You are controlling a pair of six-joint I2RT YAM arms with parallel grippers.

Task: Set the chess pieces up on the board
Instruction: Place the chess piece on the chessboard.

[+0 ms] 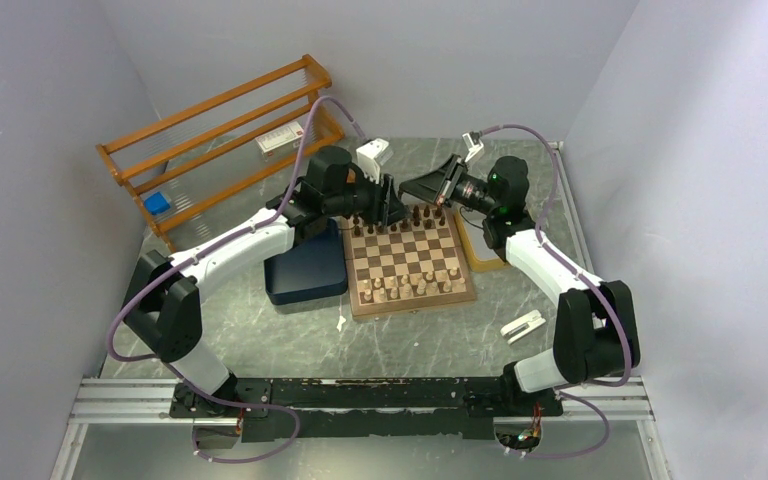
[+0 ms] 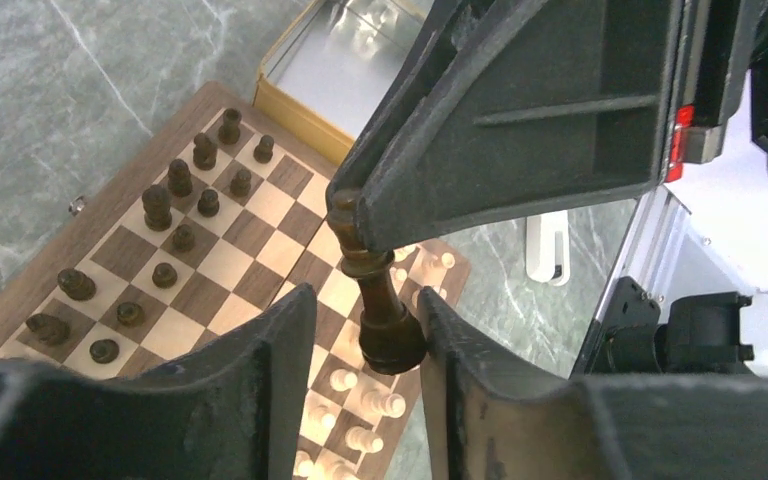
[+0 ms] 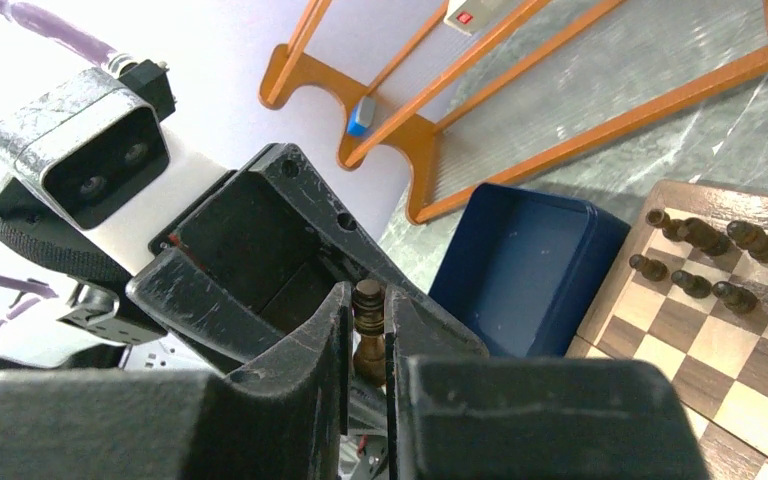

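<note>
R gripper (image 3: 366, 296) is clenched on the head of a dark piece (image 2: 388, 315), holding it tilted in the air above the far edge of the board (image 1: 420, 305). L gripper (image 2: 365, 305) meets it from the opposite side, fingers (image 2: 260, 370) astride the piece's base. The base touches one finger & a gap shows at the other, so L is released, not yet gripping. The two grippers are nose to nose, w/ the piece btwn them.

Board sits mid-table (image 1: 260, 340). Dark pieces (image 1: 415, 215) stand in its two far rows, w/ some squares there bare. Pale pieces (image 1: 408, 290) stand in the near rows.

Blue tray (image 1: 305, 268) lies just beside the board's left edge, partly under the L arm. Yellow tray (image 1: 482, 262) lies at the right edge, partly under the R arm. Wooden rack (image 1: 220, 140) stands at the far left. White clip (image 1: 523, 326) lies on the table, right of the board's near corner & apart from it.
</note>
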